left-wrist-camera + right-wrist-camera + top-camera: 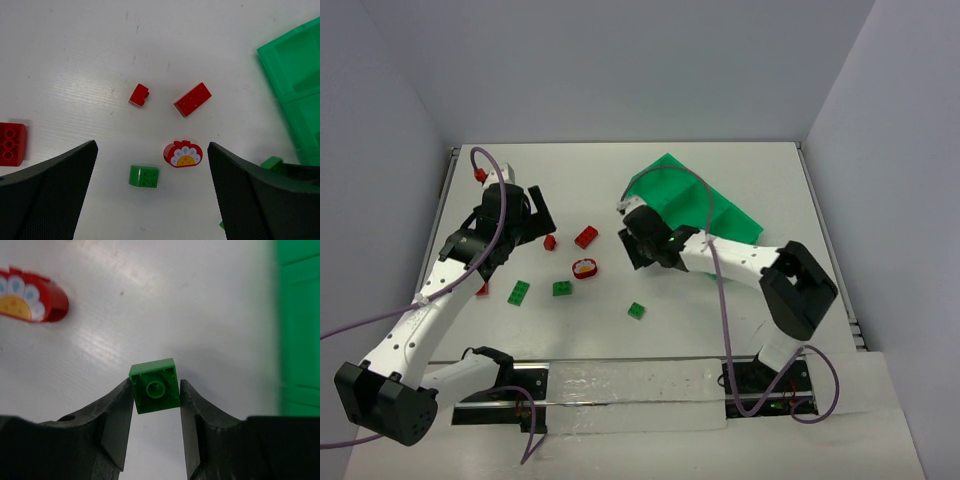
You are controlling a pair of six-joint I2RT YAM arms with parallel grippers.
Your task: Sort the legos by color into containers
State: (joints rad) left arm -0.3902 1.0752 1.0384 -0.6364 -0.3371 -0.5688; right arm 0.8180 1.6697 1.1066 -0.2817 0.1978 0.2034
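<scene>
The right gripper (156, 386) pinches a green brick (154, 390) just left of the green tray's (300, 330) edge, with bare table around it. The left gripper (151, 147) hangs wide open and empty over loose bricks (192, 99).

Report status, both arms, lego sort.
Right gripper shut on a green brick. Left gripper open, empty, over the red flower piece. Nothing visible between the green brick and the green tray.
</scene>
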